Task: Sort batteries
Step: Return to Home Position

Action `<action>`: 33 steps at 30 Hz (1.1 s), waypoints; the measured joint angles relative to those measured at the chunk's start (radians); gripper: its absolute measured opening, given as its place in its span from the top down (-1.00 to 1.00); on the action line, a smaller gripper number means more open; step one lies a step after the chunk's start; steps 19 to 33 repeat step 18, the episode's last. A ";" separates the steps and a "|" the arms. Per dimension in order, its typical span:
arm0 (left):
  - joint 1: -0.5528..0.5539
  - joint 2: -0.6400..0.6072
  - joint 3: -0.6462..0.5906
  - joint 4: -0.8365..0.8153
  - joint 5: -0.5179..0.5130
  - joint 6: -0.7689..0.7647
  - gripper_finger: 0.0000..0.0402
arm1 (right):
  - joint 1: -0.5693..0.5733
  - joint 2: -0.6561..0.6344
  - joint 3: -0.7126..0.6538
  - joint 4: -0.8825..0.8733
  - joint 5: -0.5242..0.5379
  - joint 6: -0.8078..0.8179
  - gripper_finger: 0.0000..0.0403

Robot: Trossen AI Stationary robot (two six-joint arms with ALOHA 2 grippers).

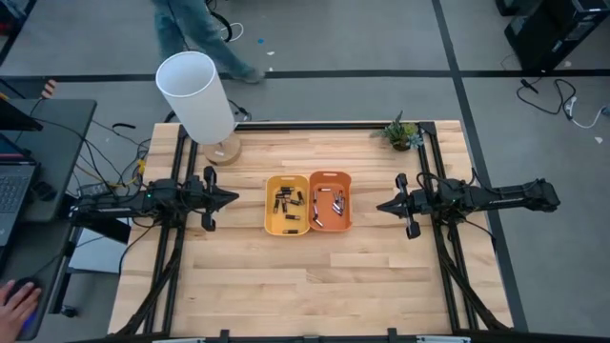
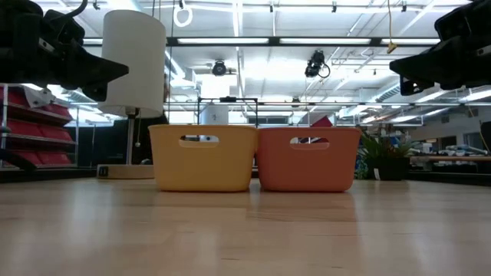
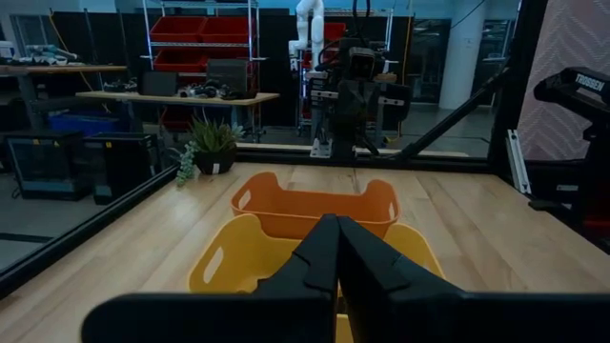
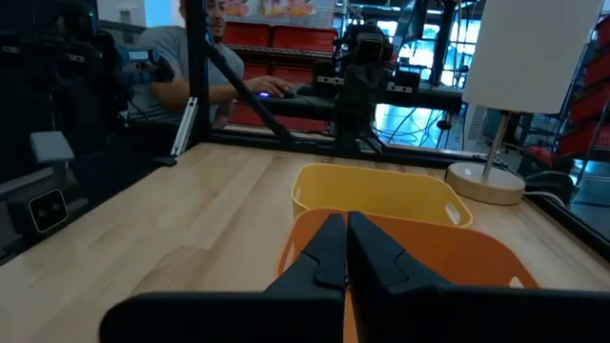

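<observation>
Two smooth, round-cornered plastic bins stand side by side at the centre of the pale, plank-grained wooden table (image 1: 286, 286), long walls touching: a yellow bin (image 1: 272, 203) on the left and an orange bin (image 1: 345, 201) on the right. Each has an oval handle slot cut in its near end wall (seen plainly in the low view).

Small dark cylindrical batteries (image 1: 289, 201) lie loose on the floor of the yellow bin. Small silvery cylindrical batteries (image 1: 329, 202) lie loose in the orange bin. A count cannot be taken from these views.

Left gripper (image 1: 232, 198): held above the table, well left of the yellow bin and pointing toward it. Its two dark matte fingers are pressed together into a wedge, holding nothing.

Right gripper (image 1: 381, 205): mirrored position, well right of the orange bin, pointing toward it. Fingers likewise closed tip to tip, holding nothing. Neither gripper touches a bin.

Far left on the table stands a lamp with a white cylindrical shade (image 1: 195, 93) on a round wooden base (image 1: 225, 150). At the far right corner sits a small spiky green potted plant (image 1: 402, 131).

Off the table, a person (image 1: 191, 29) stands beyond the far edge, and a hand (image 1: 19, 303) shows at the near left.
</observation>
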 joint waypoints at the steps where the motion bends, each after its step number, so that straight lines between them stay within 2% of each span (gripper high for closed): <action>1: 0.000 0.000 0.000 0.000 0.000 0.000 0.91 | 0.000 0.000 0.000 0.000 0.000 0.000 0.99; 33: 0.000 0.000 0.000 0.000 0.007 0.000 0.91 | 0.000 0.000 0.000 0.000 0.000 -0.001 1.00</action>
